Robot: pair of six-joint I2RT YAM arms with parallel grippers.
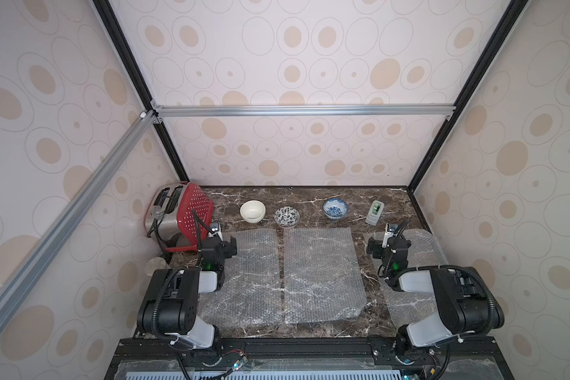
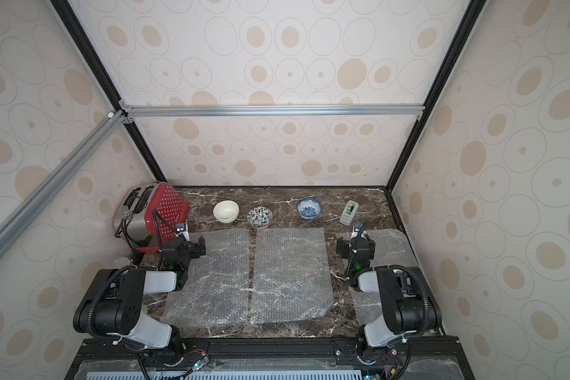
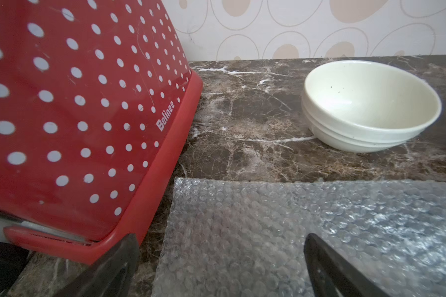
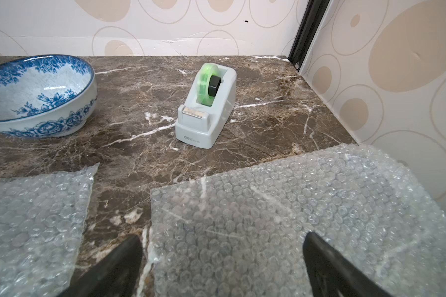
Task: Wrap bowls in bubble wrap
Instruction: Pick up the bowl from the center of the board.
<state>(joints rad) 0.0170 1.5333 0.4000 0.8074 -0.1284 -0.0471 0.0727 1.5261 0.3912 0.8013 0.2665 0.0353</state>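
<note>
Hovering with jaws spread and empty, left gripper [image 3: 220,239] and right gripper [image 4: 223,237] sit above bubble wrap [image 1: 321,273]. Cream bowl [image 1: 252,210], leaf bowl [image 1: 287,216] and blue bowl [image 1: 335,208] stand at 12 o'clock beyond it. Likely fault: glazed rim slipping on pickup.
</note>
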